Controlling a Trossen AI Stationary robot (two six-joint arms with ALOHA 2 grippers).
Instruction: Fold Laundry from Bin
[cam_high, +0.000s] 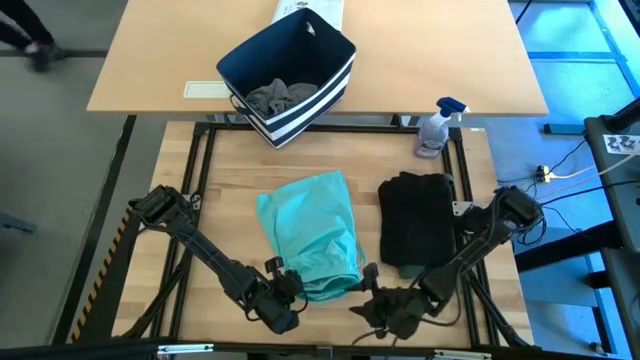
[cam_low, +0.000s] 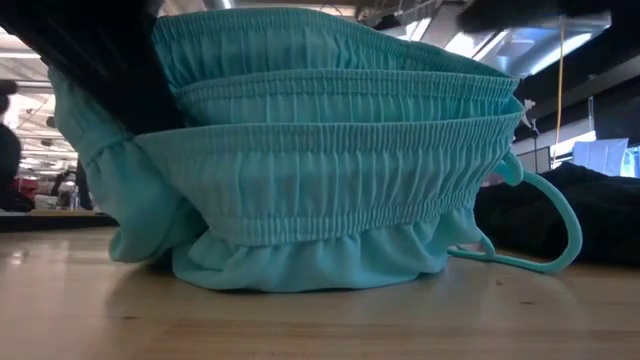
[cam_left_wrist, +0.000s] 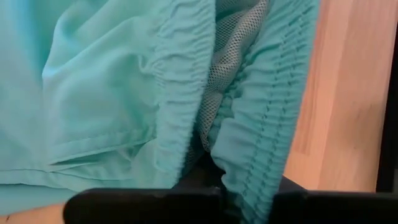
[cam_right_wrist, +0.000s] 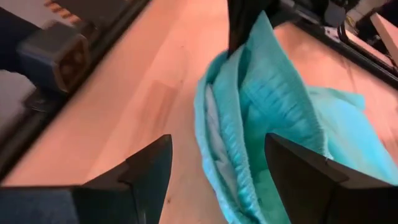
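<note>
Left gripper (cam_high: 283, 291) low at the near table edge, clenched on the elastic waistband of the folded teal mesh-lined cloth shorts (cam_high: 312, 233) lying mid-table. Right gripper (cam_high: 368, 296) just beside that waistband, jaws released. Folded black cloth garment (cam_high: 416, 220) lies right of the shorts.

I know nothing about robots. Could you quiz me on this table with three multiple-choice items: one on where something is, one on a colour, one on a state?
1. Where is the black garment?
A. in the bin
B. on the table, toward the right arm's side of the teal garment
C. on the floor

2. What colour is the cloth in the bin?
A. grey
B. red
C. yellow

3. The right pincer is:
A. open
B. clamped on the bottle
C. out of sight

Answers: 1 B, it lies folded beside the teal garment. 2 A, grey cloth shows inside. 3 A, its fingers stand apart.
</note>
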